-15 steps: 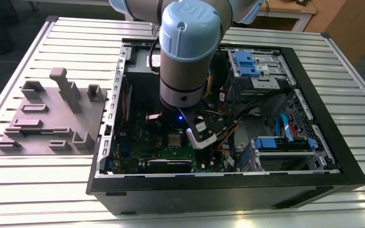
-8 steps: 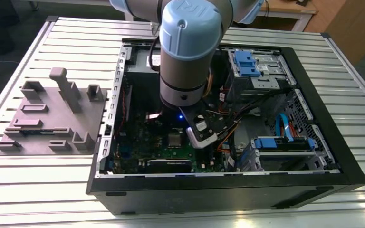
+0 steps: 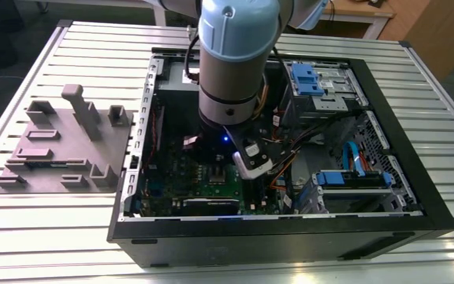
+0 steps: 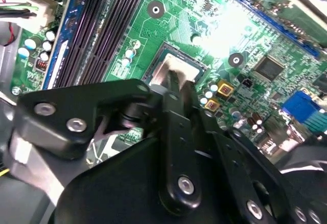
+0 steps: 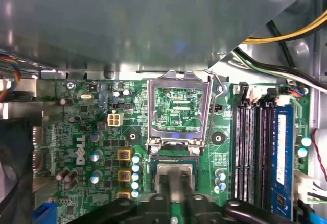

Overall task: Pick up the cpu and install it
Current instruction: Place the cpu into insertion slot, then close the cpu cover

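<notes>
The cpu (image 5: 177,168) lies in the socket under the narrow-set gripper (image 5: 177,181), beside the opened plate (image 5: 179,106). If it lay tilted or turned off-square, socket pins could be bent, or the cpu left unseated.

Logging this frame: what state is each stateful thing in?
computer case: on its side, panel off, open.
socket cover: flipped up, open.
cpu: at the open socket, under the tip of the tool; seated or not, unclear.
tool: inside the case, over the socket.
</notes>
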Controlling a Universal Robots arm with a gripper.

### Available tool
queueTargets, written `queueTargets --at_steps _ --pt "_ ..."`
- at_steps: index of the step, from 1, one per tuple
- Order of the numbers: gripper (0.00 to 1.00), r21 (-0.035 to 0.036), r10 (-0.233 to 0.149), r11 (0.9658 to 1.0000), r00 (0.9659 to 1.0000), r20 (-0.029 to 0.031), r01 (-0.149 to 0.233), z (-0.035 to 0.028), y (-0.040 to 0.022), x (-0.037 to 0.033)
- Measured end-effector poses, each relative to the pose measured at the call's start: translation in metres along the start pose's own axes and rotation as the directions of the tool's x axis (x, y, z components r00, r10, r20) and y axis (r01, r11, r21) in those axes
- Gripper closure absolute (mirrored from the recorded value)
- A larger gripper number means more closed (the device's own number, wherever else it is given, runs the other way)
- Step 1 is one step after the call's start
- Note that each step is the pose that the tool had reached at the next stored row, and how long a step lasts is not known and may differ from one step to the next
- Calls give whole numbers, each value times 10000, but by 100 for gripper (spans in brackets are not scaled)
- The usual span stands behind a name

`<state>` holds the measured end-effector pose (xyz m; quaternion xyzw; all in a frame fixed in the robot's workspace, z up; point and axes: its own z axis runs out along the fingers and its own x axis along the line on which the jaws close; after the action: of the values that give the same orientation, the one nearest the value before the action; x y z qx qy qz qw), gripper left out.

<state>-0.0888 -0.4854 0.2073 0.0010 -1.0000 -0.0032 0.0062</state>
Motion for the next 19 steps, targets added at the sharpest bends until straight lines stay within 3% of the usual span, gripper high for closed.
queueTargets --at_steps 1,4,19 --pt "75 0 0 10000 10000 -2 0 -9 0 0" --pt "90 -4 0 10000 10000 -2 0 -17 1 0" --pt "90 -2 0 10000 10000 -3 0 -59 1 1"
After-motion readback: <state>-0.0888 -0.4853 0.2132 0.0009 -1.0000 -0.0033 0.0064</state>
